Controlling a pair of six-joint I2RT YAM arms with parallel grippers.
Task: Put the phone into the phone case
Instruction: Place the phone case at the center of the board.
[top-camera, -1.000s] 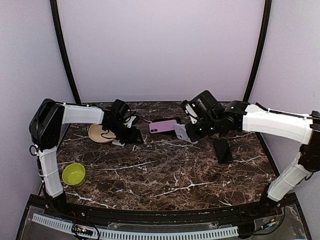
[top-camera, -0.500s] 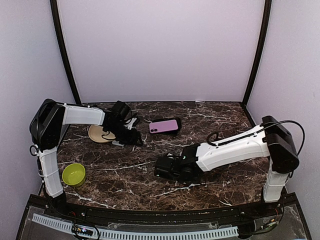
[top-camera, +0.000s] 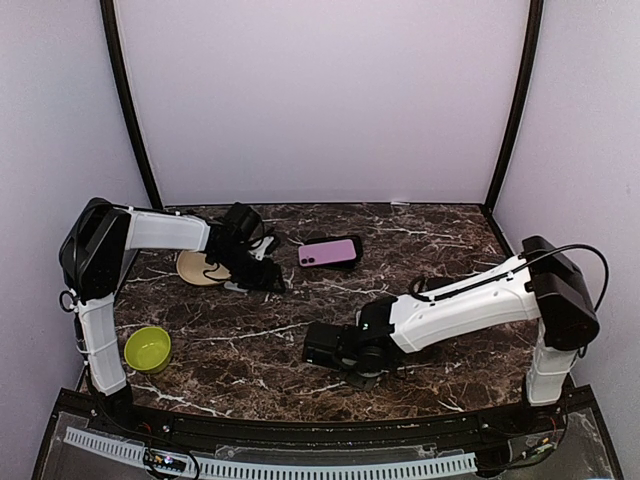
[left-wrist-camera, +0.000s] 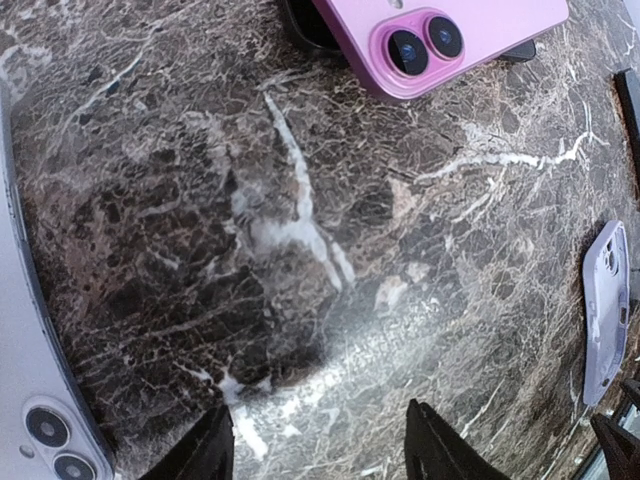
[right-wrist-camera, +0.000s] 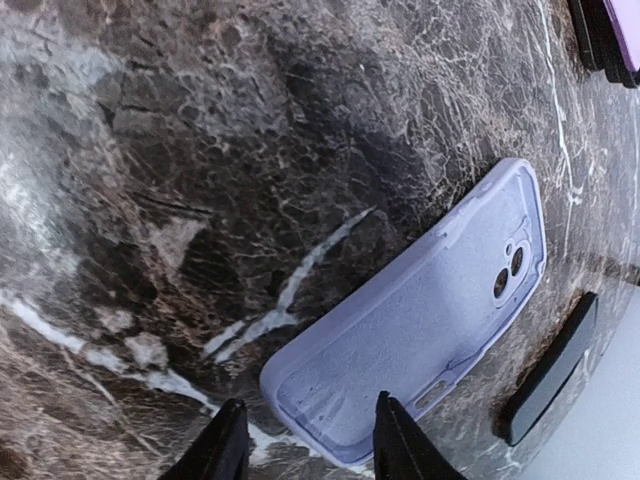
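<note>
The pink phone (top-camera: 330, 252) lies camera side up on a black slab at the back centre; it also shows in the left wrist view (left-wrist-camera: 450, 30). The lilac phone case (right-wrist-camera: 420, 320) lies open side up on the marble; it is a small strip in the left wrist view (left-wrist-camera: 605, 310). I cannot make it out in the top view. My right gripper (right-wrist-camera: 310, 442) is open, its fingertips straddling the case's near end; it sits low at the front centre (top-camera: 318, 347). My left gripper (left-wrist-camera: 325, 450) is open and empty over bare marble, left of the pink phone (top-camera: 262, 278).
A pale phone (left-wrist-camera: 35, 380) with two lenses lies beside my left gripper. A black phone (right-wrist-camera: 548, 372) lies beyond the case. A tan plate (top-camera: 200, 267) is at the back left and a green bowl (top-camera: 147, 348) at the front left.
My right arm has swung from the back centre, where it held the lilac case up, down to the front centre, then edged left. The left arm has hardly moved.
</note>
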